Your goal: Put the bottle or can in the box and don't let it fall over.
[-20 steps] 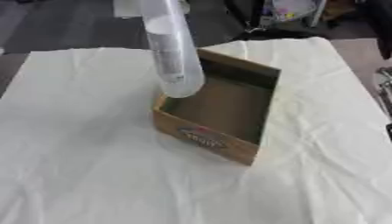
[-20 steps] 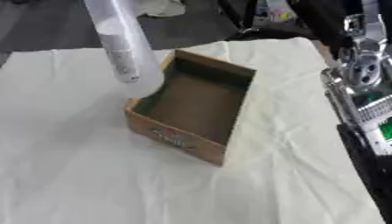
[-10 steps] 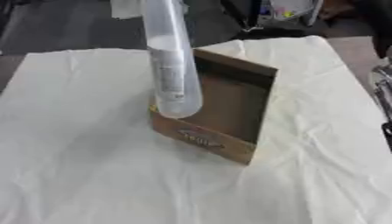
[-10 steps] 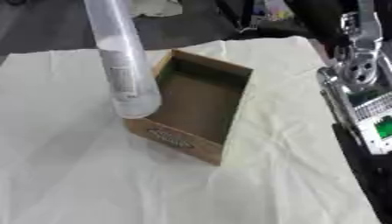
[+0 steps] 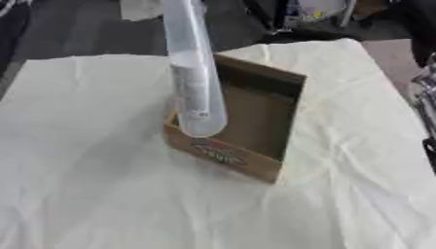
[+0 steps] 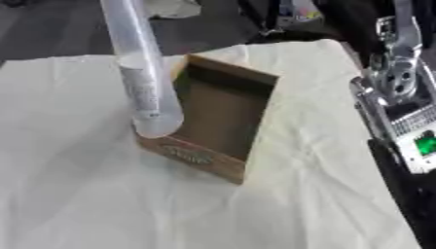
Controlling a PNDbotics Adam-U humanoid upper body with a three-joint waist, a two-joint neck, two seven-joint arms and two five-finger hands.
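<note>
Nearest the camera, the cream cloth (image 5: 94, 194) covers the surface and lies in soft wrinkles. On it stands the open cardboard box (image 5: 255, 116), its printed front wall turned toward the near edge and its far corner pointing away; the inside shows bare brown board.

Over the box's near-left corner hangs the clear plastic bottle (image 5: 194, 82), held upside down or at least end-down, long and nearly upright with a slight lean. Its rounded lower end overlaps the front-left rim of the box; whether it touches the rim or floats above it cannot be told. A pale label wraps its middle. Compared with half a second ago, the lower end sits lower and nearer the front wall, and a second ago it was higher still, over the box's left rim.

The bottle's upper part runs out of the top of both views, so the left hand holding it does not show and its fingers cannot be judged.

At the right edge of the right eye view the right arm (image 6: 400, 92) stands, silver and black with a small green light, well apart from the box; its hand cannot be made out there.
</note>
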